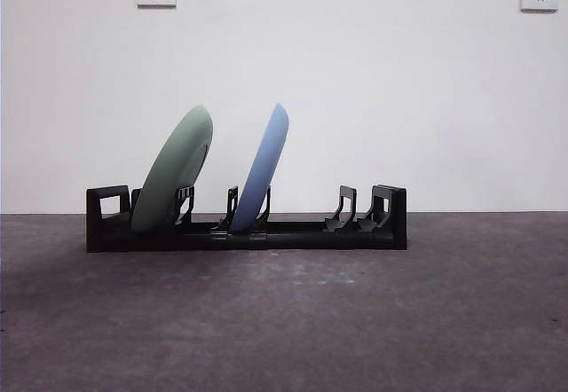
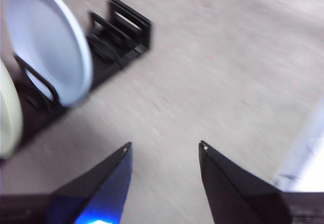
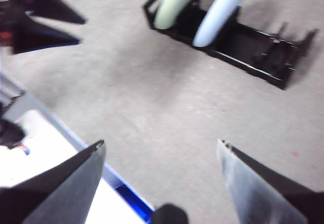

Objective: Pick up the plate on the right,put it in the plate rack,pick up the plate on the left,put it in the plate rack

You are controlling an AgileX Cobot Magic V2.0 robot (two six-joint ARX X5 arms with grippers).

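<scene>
Judging by how things lie, both plates already stand in the rack (image 1: 247, 232), so what remains is to pull the arms clear: best done by keeping both grippers high and away from the rims, since a nudge could tip either plate out of its slot. The green plate (image 1: 174, 172) leans in a slot near one end of the rack; the blue plate (image 1: 262, 168) leans in a slot nearer the middle, with the far slots unused. The left gripper (image 2: 164, 148) hangs over bare desk (image 2: 212, 72) with jaws apart, holding nothing; the right gripper (image 3: 161, 145) likewise, jaws spread wide and holding nothing. Only the front view shows each plate seated between dividers, and no arm at all. Only the right wrist view shows the other gripper off to one side.
</scene>
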